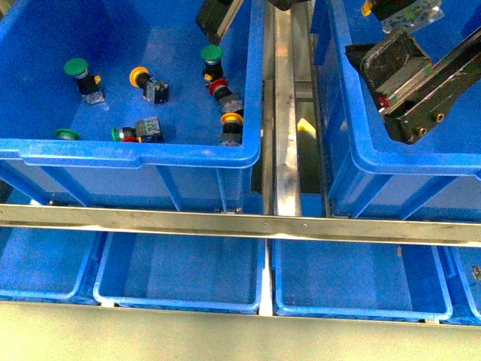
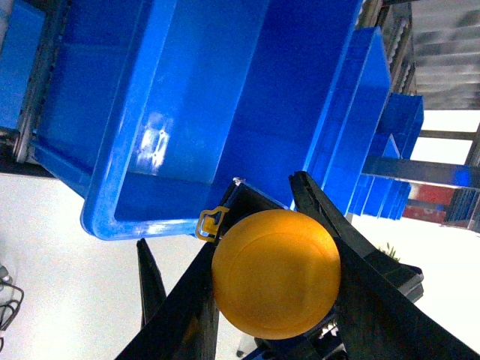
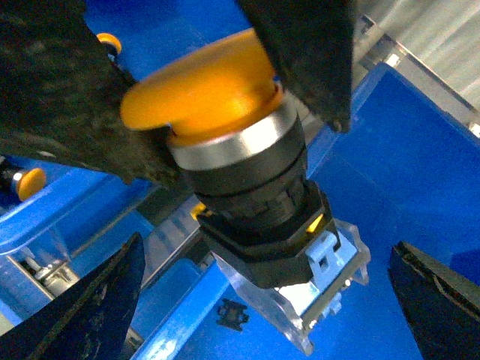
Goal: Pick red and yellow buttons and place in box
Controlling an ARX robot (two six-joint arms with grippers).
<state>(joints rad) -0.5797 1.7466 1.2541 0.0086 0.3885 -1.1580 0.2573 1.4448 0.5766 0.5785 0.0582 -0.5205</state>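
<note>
The right gripper (image 3: pixel 240 142) has its black fingers (image 3: pixel 60 97) open on either side of a yellow button (image 3: pixel 202 90). The button's silver ring, black collar and clear block hang free below the cap. In the front view this gripper is over the box (image 1: pixel 391 162), the deep blue crate on the right, above its near left corner.

The left gripper (image 2: pixel 268 196) is closed. Its two fingers (image 2: pixel 352 255) press either side of the same yellow button (image 2: pixel 276 274), of which only the round cap shows. It is held in the air, with a blue crate past it.

Across the metal rail (image 1: pixel 284 113) from the box, the left crate (image 1: pixel 128 154) holds seven loose buttons. Four have green caps (image 1: pixel 75 68), two have yellow-orange caps (image 1: pixel 139 75) and one is a red button (image 1: pixel 218 88). The red one lies near the crate's right wall, between a green one and a yellow-orange one. Two of the green ones lie along the near wall.

Four shallow blue trays (image 1: pixel 180 274) sit side by side under the near rail. The two at the ends are cut off by the frame.
</note>
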